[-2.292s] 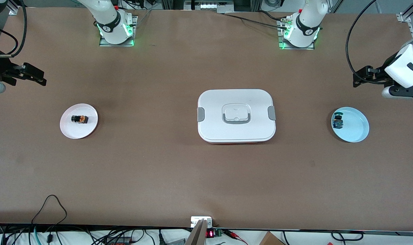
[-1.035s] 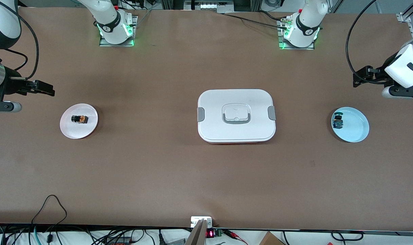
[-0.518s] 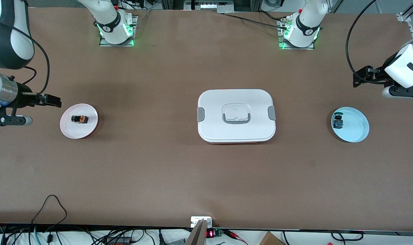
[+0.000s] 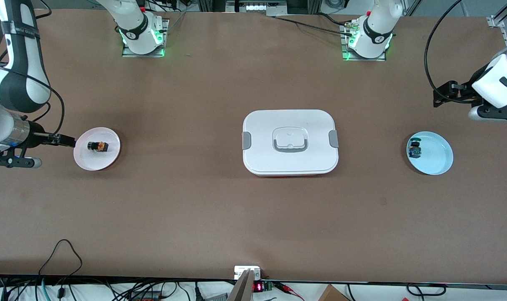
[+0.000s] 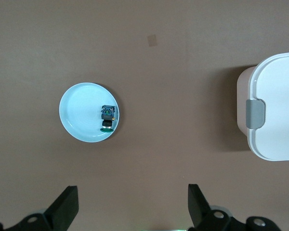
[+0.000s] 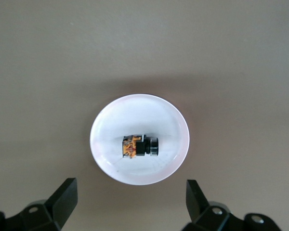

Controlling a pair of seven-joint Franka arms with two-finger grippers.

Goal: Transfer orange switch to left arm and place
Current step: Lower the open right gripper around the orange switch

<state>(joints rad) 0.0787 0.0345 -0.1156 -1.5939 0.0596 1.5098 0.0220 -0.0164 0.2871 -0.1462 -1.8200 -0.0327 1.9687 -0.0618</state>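
The orange switch (image 4: 98, 146) lies on its side on a small white plate (image 4: 90, 161) toward the right arm's end of the table. In the right wrist view the switch (image 6: 138, 146) rests in the plate (image 6: 135, 113), its black knob pointing sideways. My right gripper (image 4: 68, 141) hangs open just off the plate's rim, with nothing between its fingers (image 6: 131, 188). The white box (image 4: 261, 125) sits shut at the table's middle. My left gripper (image 4: 438, 96) waits open and empty (image 5: 133, 192) above the table beside a light blue plate (image 4: 437, 161).
The light blue plate (image 5: 79, 115) holds a small blue-and-black component (image 5: 107, 117) (image 4: 414, 149). One clipped end of the box (image 5: 279, 106) shows in the left wrist view. Both arm bases (image 4: 142, 35) (image 4: 368, 39) stand along the table's back edge. Cables trail along the front edge (image 4: 63, 251).
My right arm has swung in over the table and brought its open gripper up to the white plate's rim. The left arm, the switch and the box have not moved.
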